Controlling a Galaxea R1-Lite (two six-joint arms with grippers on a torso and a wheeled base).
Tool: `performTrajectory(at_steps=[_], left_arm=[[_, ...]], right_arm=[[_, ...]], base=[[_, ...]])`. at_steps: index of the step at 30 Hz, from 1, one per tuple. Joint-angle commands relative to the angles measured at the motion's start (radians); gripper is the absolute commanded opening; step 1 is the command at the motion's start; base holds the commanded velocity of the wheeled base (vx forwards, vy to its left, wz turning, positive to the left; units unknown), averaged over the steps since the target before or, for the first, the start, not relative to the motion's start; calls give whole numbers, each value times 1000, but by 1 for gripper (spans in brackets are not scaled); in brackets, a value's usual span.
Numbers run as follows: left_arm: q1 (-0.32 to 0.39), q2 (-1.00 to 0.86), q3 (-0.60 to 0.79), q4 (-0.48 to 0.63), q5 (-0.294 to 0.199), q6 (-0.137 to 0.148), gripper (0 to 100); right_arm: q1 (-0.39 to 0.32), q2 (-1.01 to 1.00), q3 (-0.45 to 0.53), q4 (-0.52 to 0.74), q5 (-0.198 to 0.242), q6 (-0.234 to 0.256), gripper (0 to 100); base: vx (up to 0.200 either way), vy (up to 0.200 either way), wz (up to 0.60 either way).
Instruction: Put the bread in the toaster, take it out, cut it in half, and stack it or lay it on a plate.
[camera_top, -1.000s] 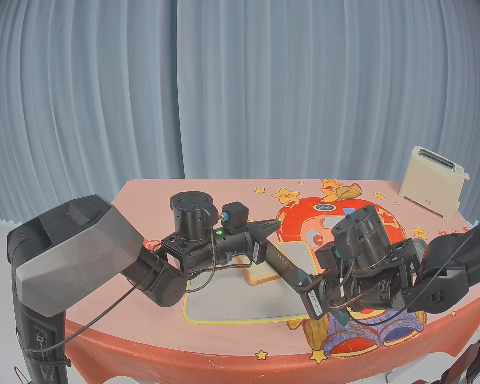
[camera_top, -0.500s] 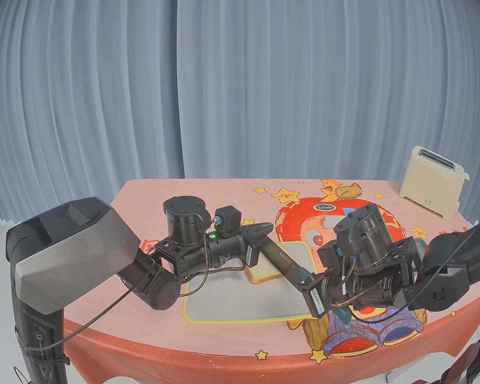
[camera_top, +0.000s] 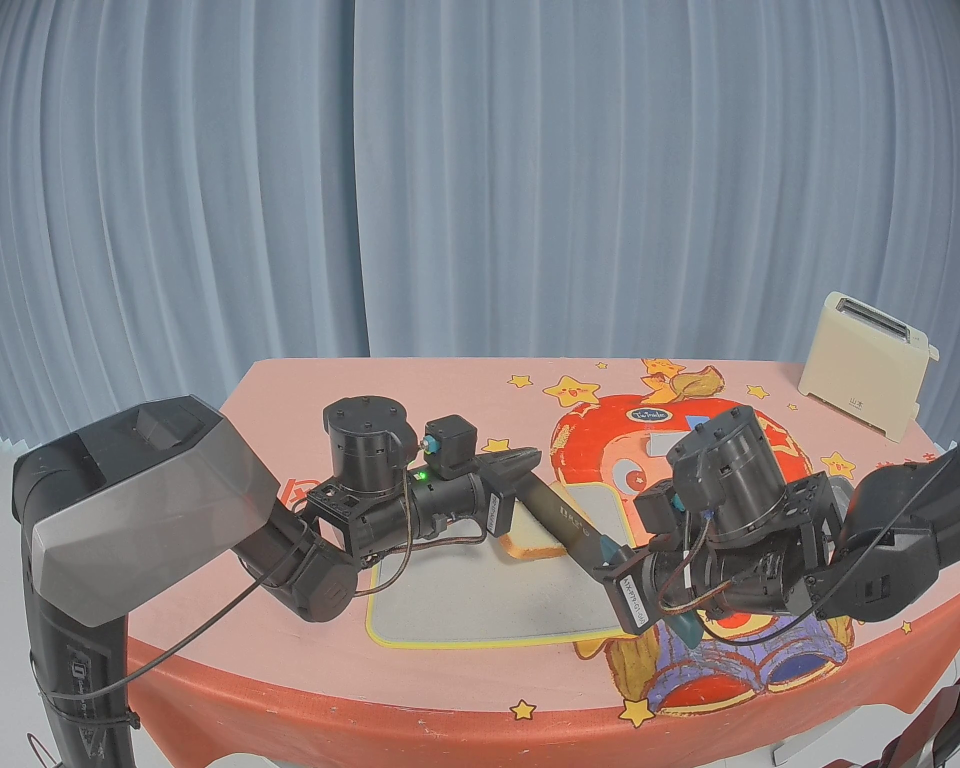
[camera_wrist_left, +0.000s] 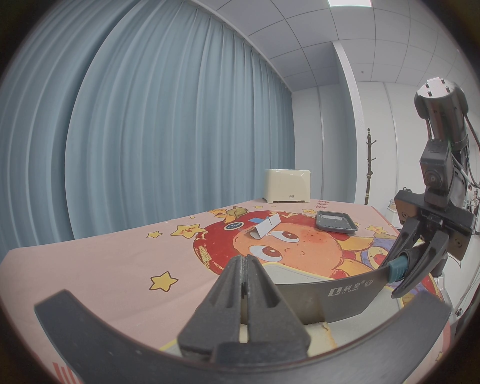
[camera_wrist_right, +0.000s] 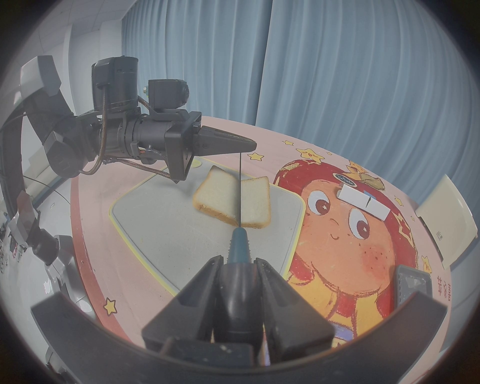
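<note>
The knife (camera_top: 560, 515) carries white print on the flat of its dark blade, clearest in the left wrist view (camera_wrist_left: 350, 289); a white label runs along the housing at the base of the right end effector's fingers; there is small print on the toaster (camera_top: 865, 365) too, too small to tell.

The knife's long axis runs slantwise in the head view, from its teal handle at the near right to its tip at the far left; the blade stands on edge, spine up, across the middle of the bread (camera_top: 530, 545); in the right wrist view it shows as a thin line (camera_wrist_right: 240, 190) dividing the slice (camera_wrist_right: 232, 200); whether it has cut through I cannot tell.

The right end effector (camera_wrist_right: 239, 265) pinches the handle, its fingers closed on both sides; the left end effector (camera_top: 535, 457) has its fingers pressed together on nothing, its tip (camera_wrist_right: 250, 145) at the blade's far end, above the bread; whether it touches the spine I cannot tell.

The bread lies flat on the far right part of a grey board (camera_top: 450, 600) with a yellow rim; the board sits on the bench's pink cartoon cloth (camera_top: 300, 400).

The toaster stands upright at the bench's far right corner, slot upward, well apart from the board; a dark tray (camera_wrist_left: 336, 221) lies on the cloth on the toaster's side of the board.
</note>
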Motion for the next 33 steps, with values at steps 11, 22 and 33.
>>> performTrajectory(at_steps=[11,22,33], left_arm=[[-3,3,-6,3,0,-2,0],[0,1,-3,3,0,-2,0],[-3,26,0,5,0,-3,0]], right_arm=[[0,7,4,-1,0,-2,0],[0,5,1,-3,0,-1,0],[0,1,-12,-4,0,1,0]], base=[[0,0,0],[0,0,0],[0,0,0]])
